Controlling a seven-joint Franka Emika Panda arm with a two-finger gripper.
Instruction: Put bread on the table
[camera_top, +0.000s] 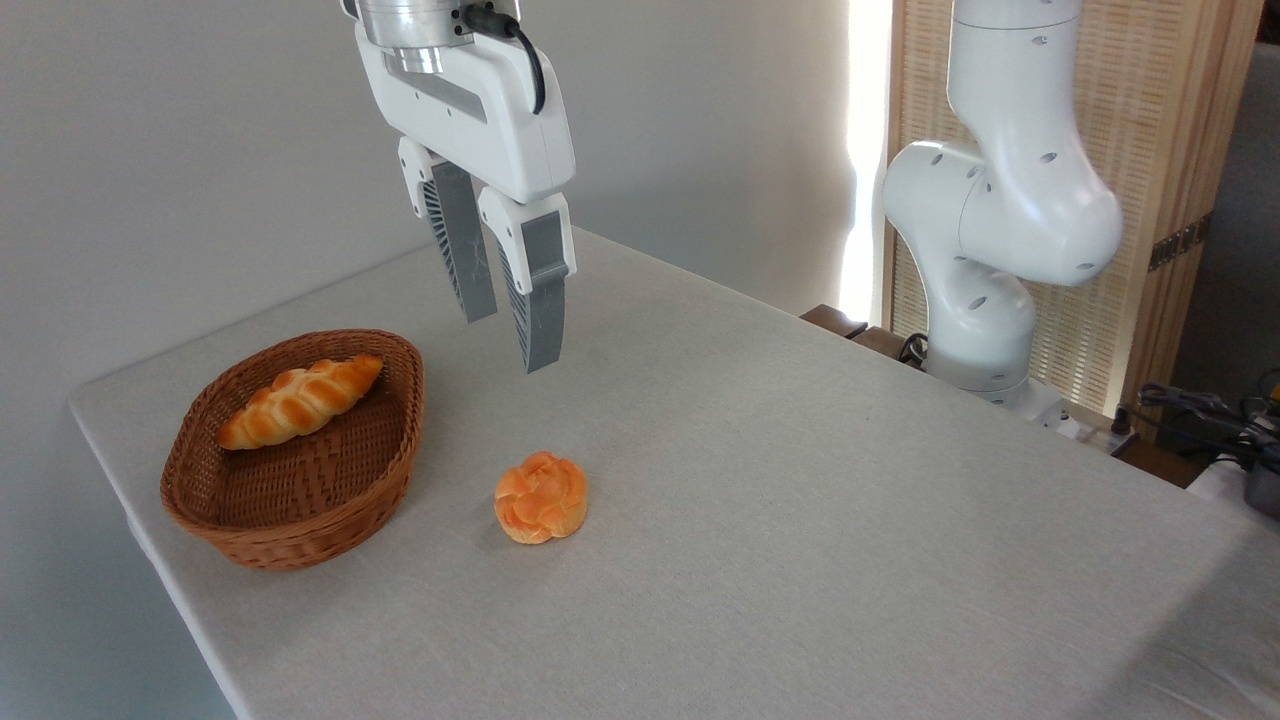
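**Jaws spread, nothing held — bread not yet picked**

Jaws are parted with a clear gap, nothing between them. Gripper hangs from the top centre of the frame, fingers pointing down, well above the table and clear of everything.

Bread is centre-left, lying inside the wicker basket. It sits diagonally, one tapered end resting up near the far rim, the other lower toward the left wall. Untouched.

Round bun sits on the cloth just right of the basket, near centre frame. Not the target.

Step in hand, my read: approach phase, before the grasp. Gripper is to the upper right of the basket, not over the loaf.

Next move likely calls for:
- shift left in frame until centred over the loaf's middle
- turn the wrist so the fingers close across the short axis, not along it
- descend inside the rim without clipping the basket wall
- pinch, lift clear of the rim, set down on open cloth

Risk: the loaf leans on the slope, so it could roll or drag the basket.
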